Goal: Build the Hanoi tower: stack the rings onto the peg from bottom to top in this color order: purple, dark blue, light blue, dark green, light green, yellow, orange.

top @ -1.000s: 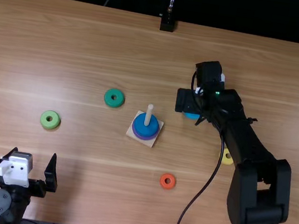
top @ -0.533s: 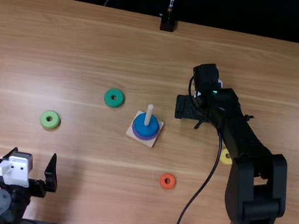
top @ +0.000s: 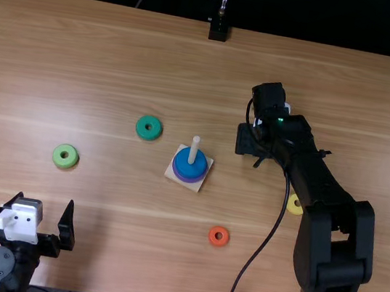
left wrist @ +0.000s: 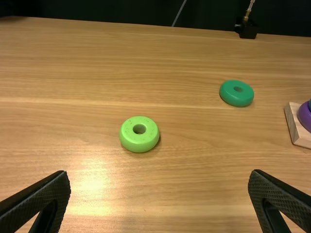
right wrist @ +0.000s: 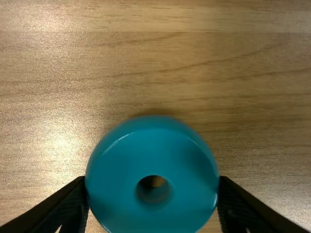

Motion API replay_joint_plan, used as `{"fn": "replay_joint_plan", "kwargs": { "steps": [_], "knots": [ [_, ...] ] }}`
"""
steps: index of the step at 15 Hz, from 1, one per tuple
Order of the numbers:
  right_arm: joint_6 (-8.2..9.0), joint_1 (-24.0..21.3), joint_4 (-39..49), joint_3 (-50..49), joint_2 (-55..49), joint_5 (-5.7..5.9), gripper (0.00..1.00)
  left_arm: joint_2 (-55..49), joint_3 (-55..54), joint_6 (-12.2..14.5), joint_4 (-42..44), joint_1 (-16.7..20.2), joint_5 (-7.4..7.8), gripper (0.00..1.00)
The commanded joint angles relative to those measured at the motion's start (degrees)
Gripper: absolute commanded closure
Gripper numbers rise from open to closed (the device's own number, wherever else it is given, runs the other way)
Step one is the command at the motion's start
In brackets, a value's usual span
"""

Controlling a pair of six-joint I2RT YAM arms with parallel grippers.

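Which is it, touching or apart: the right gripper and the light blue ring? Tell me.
Touching: in the right wrist view, the right gripper has the light blue ring between its fingers, one against each side, with no gap.

Bare counter (top: 225, 130) spans right hand (top: 248, 140) to wooden base (top: 176, 177). Upright peg (top: 194, 148) obstructs low crossing; dark green ring (top: 141, 130) beyond.
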Motion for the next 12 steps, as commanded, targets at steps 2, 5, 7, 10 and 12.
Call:
{"fn": "replay_joint_plan", "kwargs": {
  "steps": [2,5,7,10,12],
  "knots": [
    [0.28,1.27,0.03,1.44,0.73,0.71,1.00,-0.89,-6.68,0.30,-2.13,0.02,1.22,0.00],
    [0.81,2.24,-0.60,3.02,-1.73,0.39,1.00,-0.89,-6.68,0.30,-2.13,0.02,1.22,0.00],
    [1.34,3.47,-3.98,6.53,-6.12,0.60,1.00,-0.89,-6.68,0.30,-2.13,0.02,1.22,0.00],
    [0.49,5.58,-21.59,15.59,-8.41,0.50,1.00,-0.89,-6.68,0.30,-2.13,0.02,1.22,0.00],
    [0.49,7.08,-30.55,22.35,-8.50,0.50,1.00,-0.89,-6.68,0.30,-2.13,0.02,1.22,0.00]
  ]
}}
